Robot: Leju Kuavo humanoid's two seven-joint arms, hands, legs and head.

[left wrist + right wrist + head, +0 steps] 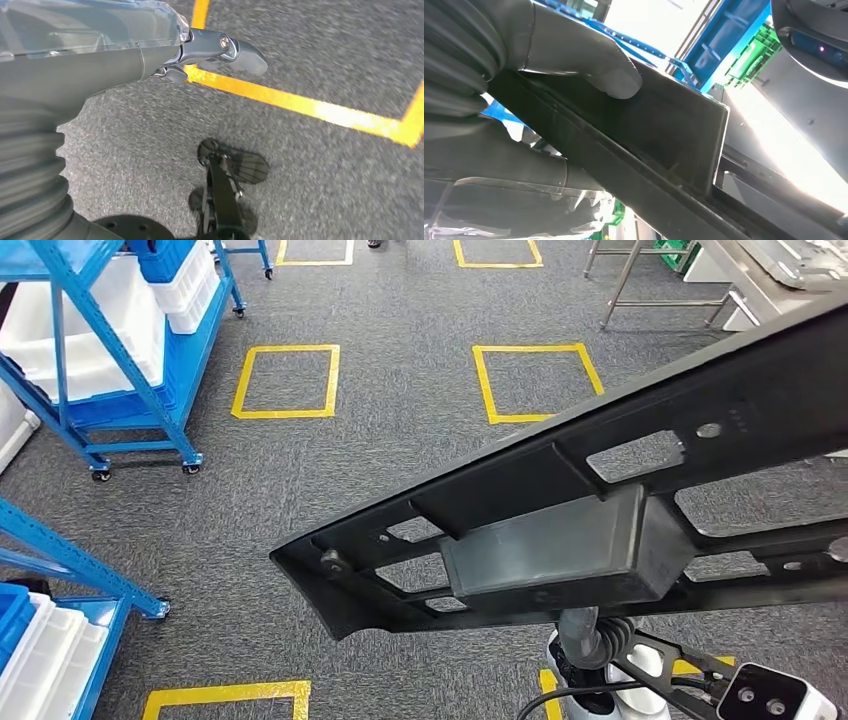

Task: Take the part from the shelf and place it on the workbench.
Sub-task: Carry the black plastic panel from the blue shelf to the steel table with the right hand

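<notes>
A long black plastic part [600,510] with cut-out windows and a boxy grey middle section stretches across the head view, from the lower middle up to the right edge, above the carpet. My right hand [514,95] grips the part [664,145]: the thick grey thumb [609,75] presses on its flat face and the fingers wrap its edge. In the head view the right arm [600,640] comes up under the part, which hides the hand. My left hand [215,50] hangs over the floor and holds nothing, its fingers loosely extended.
A blue wheeled shelf [120,360] with white bins stands at the far left, and another blue shelf [60,570] sits at the near left. A metal workbench [760,285] is at the far right. Yellow tape squares [287,380] mark the grey carpet.
</notes>
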